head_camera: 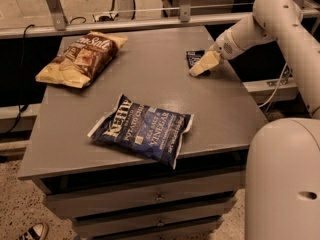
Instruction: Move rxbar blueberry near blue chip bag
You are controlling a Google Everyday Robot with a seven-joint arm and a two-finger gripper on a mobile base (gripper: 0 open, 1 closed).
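Observation:
The rxbar blueberry is a small dark navy wrapper lying flat near the table's far right edge. My gripper is low over the bar's right end and covers part of it; I cannot tell whether it touches it. The blue chip bag lies flat at the table's front middle, with white lettering facing up, well apart from the bar and the gripper.
A brown-and-tan chip bag lies at the far left of the grey table. My white arm reaches in from the right, with the robot body at front right. Drawers sit below the tabletop. A shoe is on the floor at lower left.

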